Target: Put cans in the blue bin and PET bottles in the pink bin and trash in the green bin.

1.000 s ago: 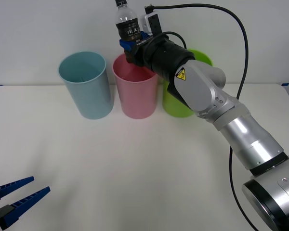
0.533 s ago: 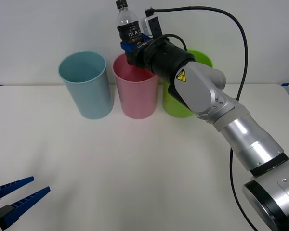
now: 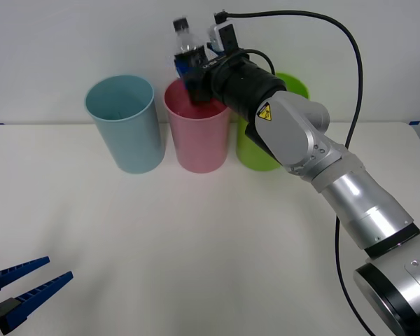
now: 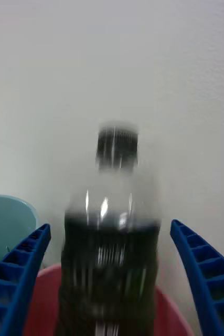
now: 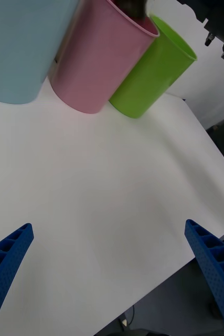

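Dark brown drink fills the small clear bottle [image 3: 187,50], which hangs blurred directly above the mouth of the pink bin [image 3: 197,133], its black cap up. The right gripper [image 3: 193,70] is spread, its blue fingers [image 4: 17,283] standing clear on both sides of the bottle, so the bottle looks released and dropping. The pink bin stands at the table's [image 3: 210,238] far edge, between the blue bin [image 3: 124,122] and the green bin [image 3: 266,143], each just beside it. To do this step well, I judge the arm should hold position over the pink rim until the bottle is inside, then lift straight up without brushing the rims. The left gripper [image 3: 24,290] rests open at the table's near left corner.
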